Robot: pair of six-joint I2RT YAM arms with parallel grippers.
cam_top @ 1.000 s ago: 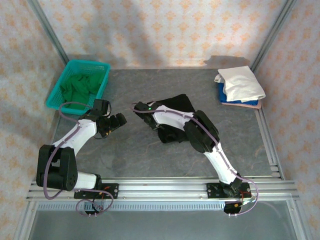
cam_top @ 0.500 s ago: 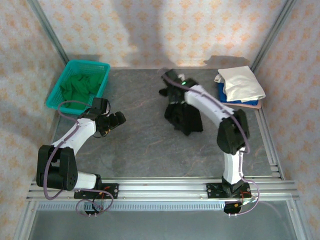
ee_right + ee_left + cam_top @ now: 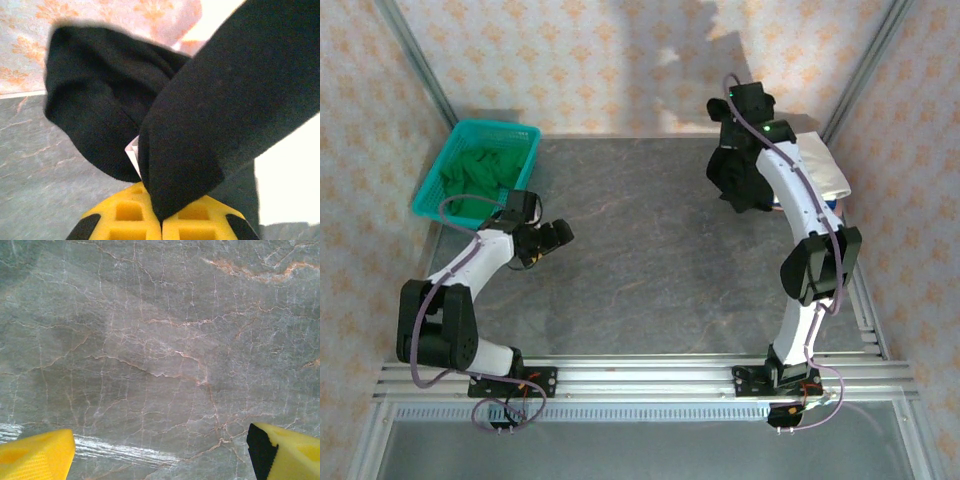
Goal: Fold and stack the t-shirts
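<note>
My right gripper (image 3: 733, 135) is raised at the back right and is shut on a black t-shirt (image 3: 742, 182). The shirt hangs bunched below it, off the table, just left of the stack. In the right wrist view the yellow jaws (image 3: 161, 220) pinch a fold of the black t-shirt (image 3: 200, 125), and a small white label (image 3: 132, 152) shows. A folded white t-shirt (image 3: 828, 168) tops the stack at the right edge. Green t-shirts (image 3: 478, 172) lie in the basket. My left gripper (image 3: 552, 243) hovers open over bare table, its yellow fingers (image 3: 35, 452) wide apart.
A teal mesh basket (image 3: 525, 135) stands at the back left corner. Metal frame posts (image 3: 855, 70) rise at both back corners before patterned walls. The grey marbled tabletop (image 3: 640, 280) lies bare between the arms. An aluminium rail (image 3: 640, 378) runs along the near edge.
The right arm has swung from the table's middle to the back right, lifting the black t-shirt off the surface to beside the stack. The left arm has barely moved.
</note>
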